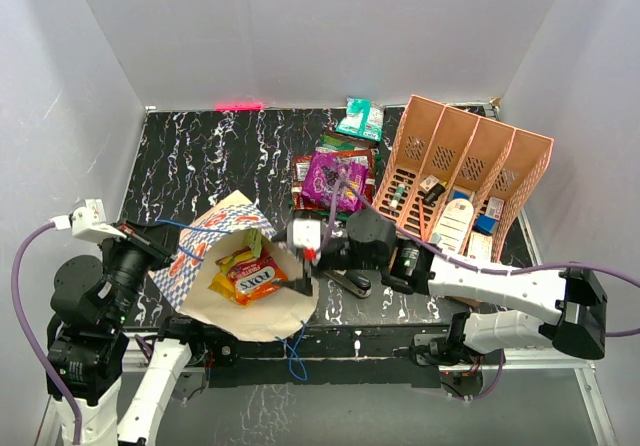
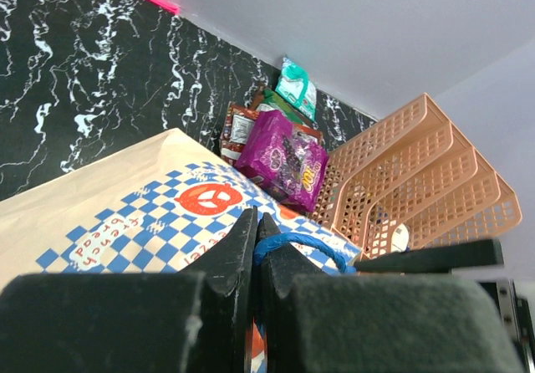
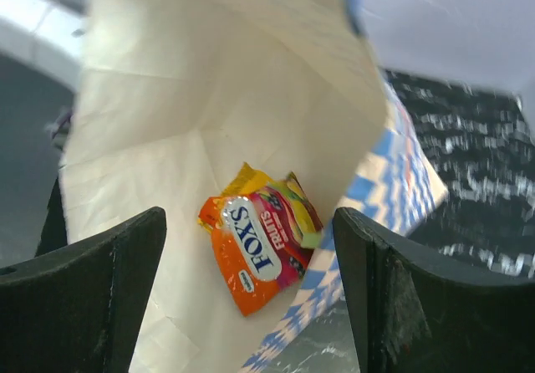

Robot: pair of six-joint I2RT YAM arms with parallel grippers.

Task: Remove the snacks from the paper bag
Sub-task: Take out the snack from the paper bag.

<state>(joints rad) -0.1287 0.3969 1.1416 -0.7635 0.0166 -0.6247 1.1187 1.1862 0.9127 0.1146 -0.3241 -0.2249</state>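
The cream paper bag (image 1: pixel 215 236) with blue diamond band lies open near the front left. Inside it lie the orange FOX'S packet (image 1: pixel 256 279) and a yellow packet (image 1: pixel 238 260); the FOX'S packet also shows in the right wrist view (image 3: pixel 261 247). My left gripper (image 2: pixel 257 237) is shut on the bag's blue string handle (image 2: pixel 308 244). My right gripper (image 1: pixel 303 278) is open at the bag's mouth, just short of the FOX'S packet. A purple packet (image 1: pixel 332 179), a red-brown packet (image 1: pixel 304 174) and a teal-green packet (image 1: pixel 360 118) lie on the table behind the bag.
A salmon-pink organiser (image 1: pixel 465 171) with small bottles and boxes stands at the right. A black stapler (image 1: pixel 350 283) lies under my right arm. White walls close in the black marble table (image 1: pixel 200 156) on three sides.
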